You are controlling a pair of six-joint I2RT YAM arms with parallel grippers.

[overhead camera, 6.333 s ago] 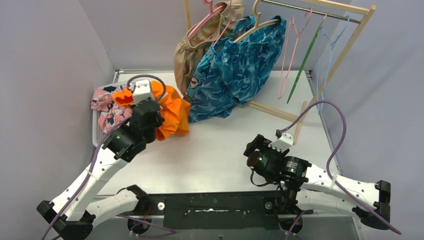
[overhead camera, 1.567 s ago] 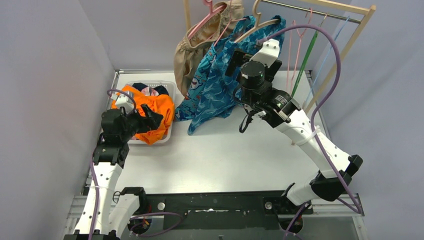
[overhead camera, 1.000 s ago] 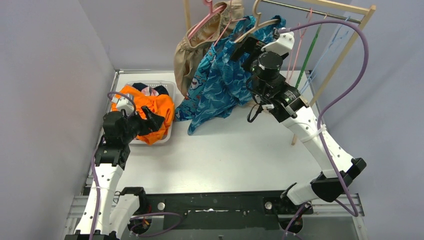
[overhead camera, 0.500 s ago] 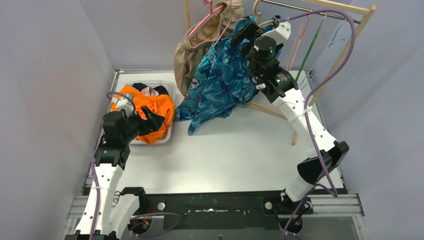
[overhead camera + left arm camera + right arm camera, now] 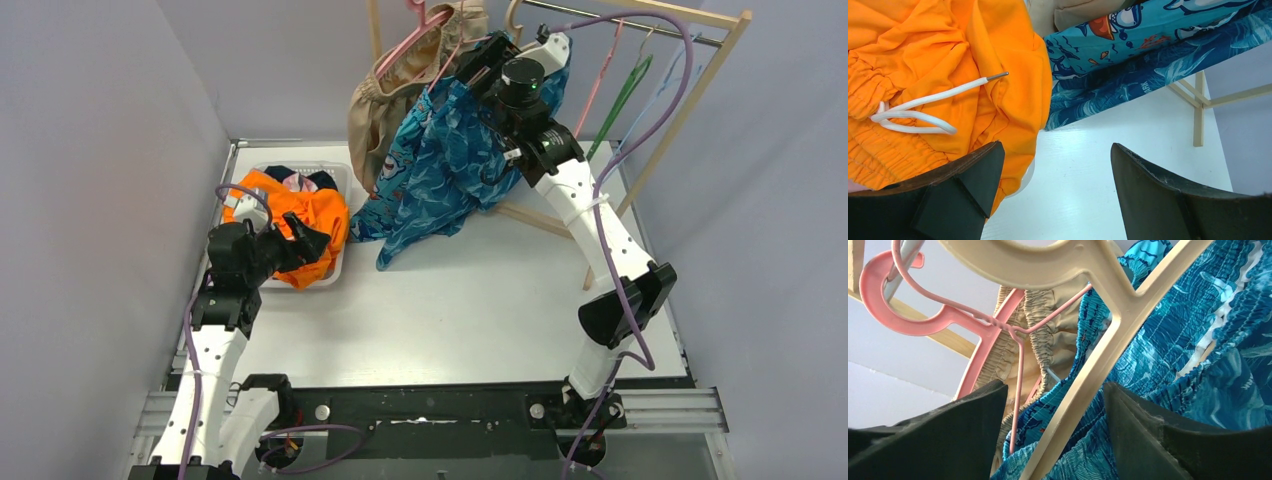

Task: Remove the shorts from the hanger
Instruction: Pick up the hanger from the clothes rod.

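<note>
- The bare white table is lying open between the two arms, giving wide room for passing.
- The orange shorts are spilling over the rim of the white basket, crowding one finger of the left gripper; its spread jaws are framing only table.
- The teal-blue shorts are hanging down to the table, walling off the far middle.
- The cream hanger is running between the spread jaws of the right gripper, with a gap on either side.
- The pink hanger and the tan shorts are crowding in just behind it.
- The wooden rack and a green hanger are fencing the far right.
</note>
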